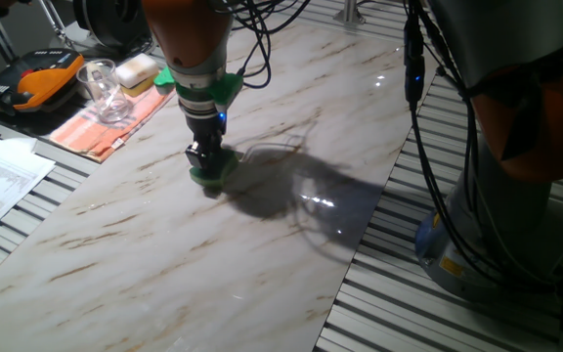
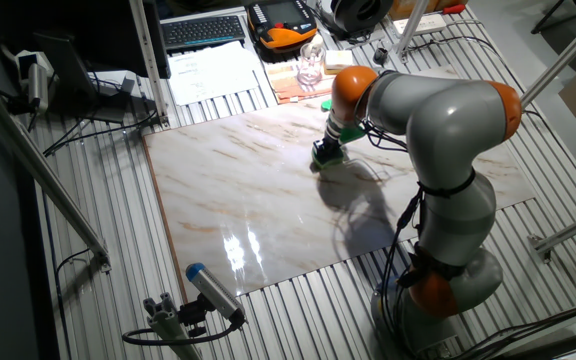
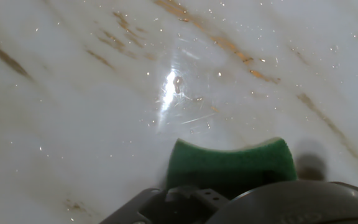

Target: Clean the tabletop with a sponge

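My gripper (image 1: pixel 206 161) points straight down and is clamped on the sponge (image 1: pixel 213 175), which I judge to be resting on the tabletop (image 1: pixel 262 244). In the hand view the sponge (image 3: pixel 229 165) sits directly beneath my fingers, its long axis running crosswise to my line of sight, with bare marble (image 3: pixel 135 74) stretching ahead. Taking the sponge as my landmark, the orange striped cloth (image 1: pixel 106 127) and the glass (image 1: pixel 101 88) lie off the slab on one side, while most of the unwiped slab spreads the opposite way, so I reckon the stroke goes there.
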`<state>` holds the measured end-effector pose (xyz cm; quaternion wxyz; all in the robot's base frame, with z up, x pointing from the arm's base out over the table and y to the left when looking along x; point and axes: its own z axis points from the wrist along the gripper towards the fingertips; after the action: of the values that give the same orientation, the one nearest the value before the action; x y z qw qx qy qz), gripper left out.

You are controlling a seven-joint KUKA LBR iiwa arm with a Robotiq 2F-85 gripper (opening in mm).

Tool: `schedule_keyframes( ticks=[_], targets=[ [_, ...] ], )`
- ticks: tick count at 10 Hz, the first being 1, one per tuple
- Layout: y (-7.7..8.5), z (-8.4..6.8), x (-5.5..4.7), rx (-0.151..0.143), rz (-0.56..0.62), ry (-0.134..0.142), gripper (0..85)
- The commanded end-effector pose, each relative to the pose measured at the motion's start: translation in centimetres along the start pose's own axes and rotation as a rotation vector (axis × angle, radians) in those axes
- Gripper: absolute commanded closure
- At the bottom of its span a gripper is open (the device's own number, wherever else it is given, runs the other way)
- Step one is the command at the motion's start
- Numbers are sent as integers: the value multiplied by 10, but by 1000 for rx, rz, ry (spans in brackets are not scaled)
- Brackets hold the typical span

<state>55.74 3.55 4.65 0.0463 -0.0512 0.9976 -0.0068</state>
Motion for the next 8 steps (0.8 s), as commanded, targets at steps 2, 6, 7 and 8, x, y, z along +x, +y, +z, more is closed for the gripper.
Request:
schedule_keyframes(
  ticks=[2, 6, 7, 8],
  targets=[
    [0, 0, 0, 0, -5, 3, 340],
    [0, 1, -1, -2, -11, 6, 510],
    [0, 1, -1, -1, -11, 6, 510],
    [0, 1, -1, 1, -9, 5, 510]
  ],
)
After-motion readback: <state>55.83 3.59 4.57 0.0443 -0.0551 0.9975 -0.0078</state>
